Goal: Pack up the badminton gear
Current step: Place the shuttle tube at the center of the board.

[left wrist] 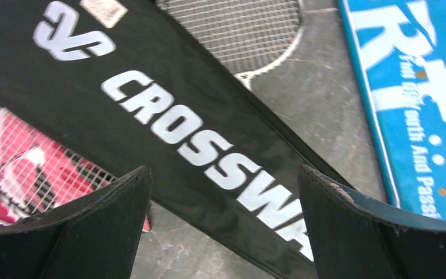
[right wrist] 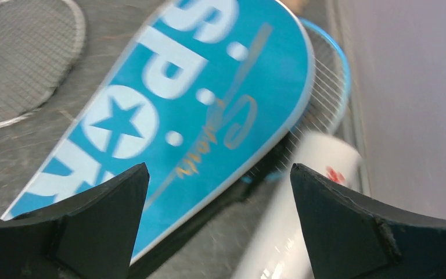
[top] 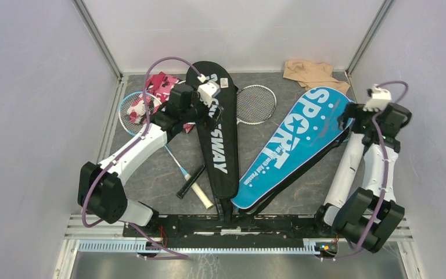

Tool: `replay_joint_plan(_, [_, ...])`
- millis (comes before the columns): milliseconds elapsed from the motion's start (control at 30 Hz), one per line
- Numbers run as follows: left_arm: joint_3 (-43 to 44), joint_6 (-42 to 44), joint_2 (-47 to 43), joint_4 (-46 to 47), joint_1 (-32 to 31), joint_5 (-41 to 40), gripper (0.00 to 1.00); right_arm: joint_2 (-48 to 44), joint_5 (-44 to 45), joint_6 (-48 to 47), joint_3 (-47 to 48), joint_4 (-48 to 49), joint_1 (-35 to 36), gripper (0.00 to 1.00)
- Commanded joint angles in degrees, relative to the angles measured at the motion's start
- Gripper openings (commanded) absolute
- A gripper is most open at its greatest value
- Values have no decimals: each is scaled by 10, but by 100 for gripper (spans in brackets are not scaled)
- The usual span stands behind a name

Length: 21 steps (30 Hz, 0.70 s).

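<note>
Your left pincer [left wrist: 223, 172] is spread wide, holding nothing. Right under it lies the black cover [left wrist: 168, 116]. I think you should go down slowly and pinch only its edge, not the racket strings [left wrist: 46, 168] just to its left. Your right pincer [right wrist: 219, 168] is spread wide too, above the blue cover [right wrist: 168, 110], with the white tube [right wrist: 310, 168] just to its right. Farther off, a blue-rimmed racket [right wrist: 330, 81] hides half under that cover. What is inside either cover, you cannot tell.

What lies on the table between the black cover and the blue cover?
A racket head with a pale frame; nearer, only bare table. The top view shows this.
</note>
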Motion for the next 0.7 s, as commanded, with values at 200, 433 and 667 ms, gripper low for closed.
replay_joint_plan(200, [54, -72, 35, -15, 92, 0, 100, 11, 153, -139, 97, 4, 280, 98])
replay_joint_plan(433, [28, -77, 30, -39, 130, -17, 100, 18, 97, -185, 122, 5, 346, 98])
replay_joint_plan(667, [-31, -105, 24, -10, 151, 24, 100, -34, 103, -121, 79, 82, 345, 98])
